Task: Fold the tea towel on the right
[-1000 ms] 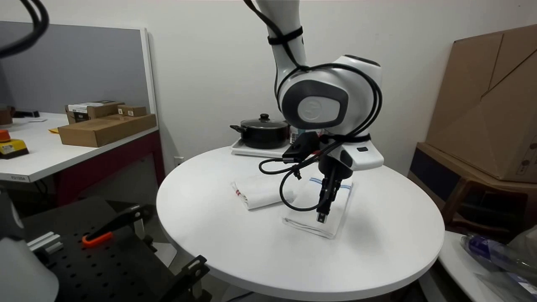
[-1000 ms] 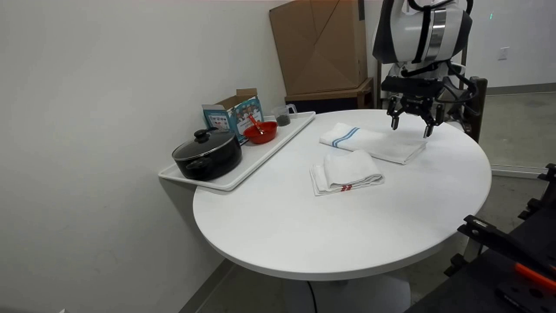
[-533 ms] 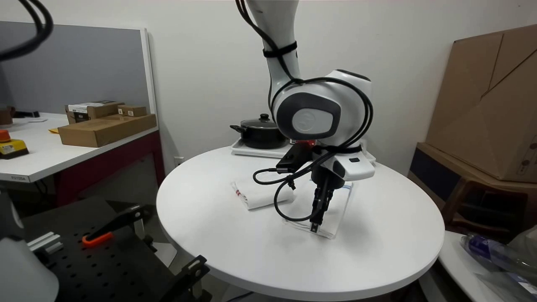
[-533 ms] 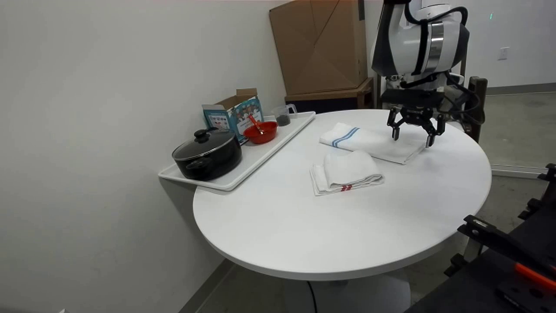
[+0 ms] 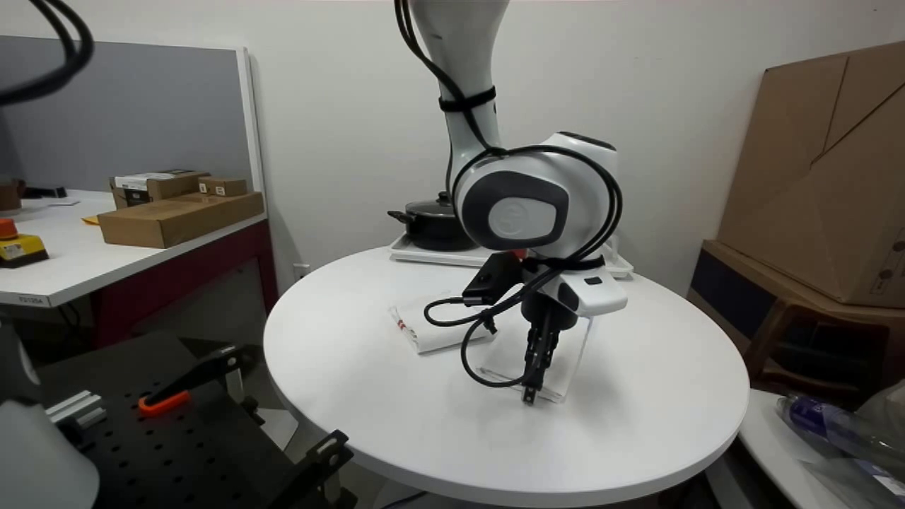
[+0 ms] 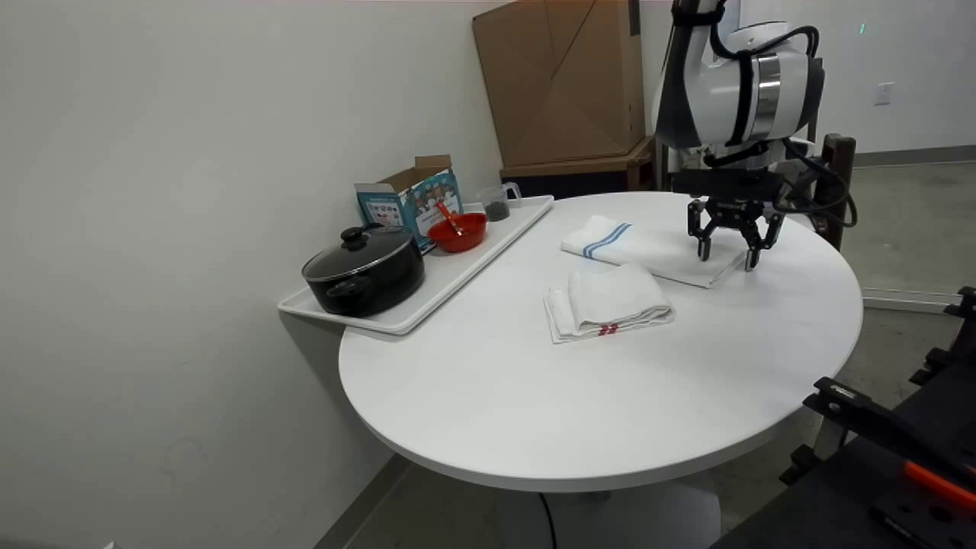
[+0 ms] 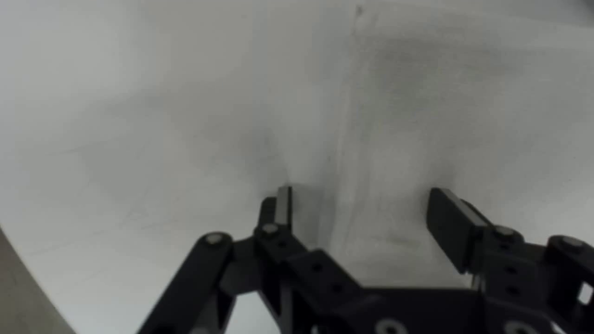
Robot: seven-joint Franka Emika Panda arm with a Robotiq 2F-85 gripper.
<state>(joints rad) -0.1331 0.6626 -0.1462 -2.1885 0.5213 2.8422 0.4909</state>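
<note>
Lowered since the earlier frame, our gripper [image 6: 728, 259], fingers [image 7: 448, 227] spread apart, straddling an edge of the blue-striped tea towel [image 6: 654, 250] on the white table [image 6: 518, 412], one over it, one just past it, any contact we cannot tell.

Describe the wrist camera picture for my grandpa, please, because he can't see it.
An open black pincer straddles the edge of a white towel, one finger over the towel and the other over the white table. The picture is blurry, so whether the fingers touch down is hard to tell.
</note>
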